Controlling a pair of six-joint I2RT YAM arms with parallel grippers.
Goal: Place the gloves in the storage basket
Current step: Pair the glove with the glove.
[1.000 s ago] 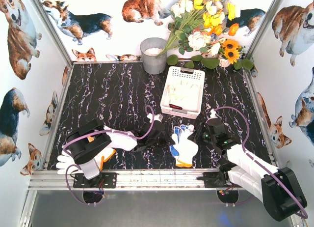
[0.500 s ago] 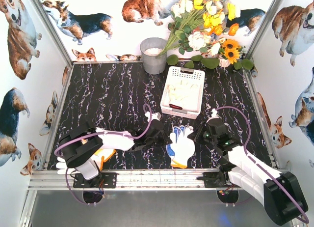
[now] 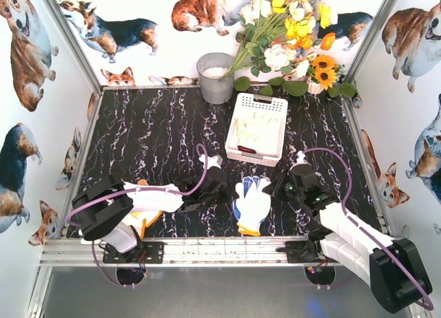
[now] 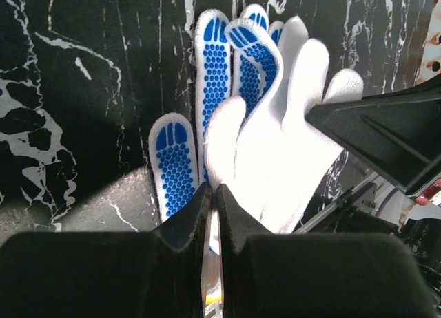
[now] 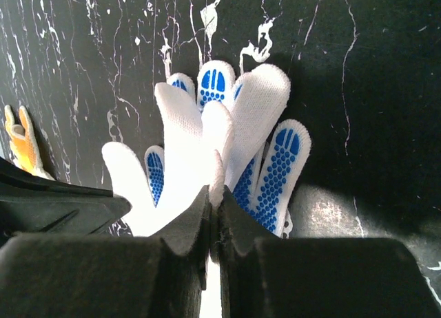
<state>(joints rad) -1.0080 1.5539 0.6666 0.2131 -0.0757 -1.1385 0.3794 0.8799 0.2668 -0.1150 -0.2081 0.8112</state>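
Grip mattered most: my left claw [image 4: 212, 191] was closed on the left side of the blue-dotted gloves [image 3: 253, 202], which lay on the counter [image 3: 158, 139] between the arms, and my right claw [image 5: 213, 194] was closed on their right side. I judged both should rise together and level, then carry the pair back over the rim of the basket [image 3: 238, 122]. Around them lay an orange glove [image 3: 147, 220] under the left arm, with a grey bucket [image 3: 216, 77] and flowers [image 3: 289, 29] behind; nothing seemed to block the way.

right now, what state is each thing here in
left end effector: shut, pinching dotted gloves
right end effector: shut, pinching them too
storage basket: upright, pale gloves inside
dotted gloves: stacked, outside the basket
orange glove: lying flat, outside basket
bucket: upright
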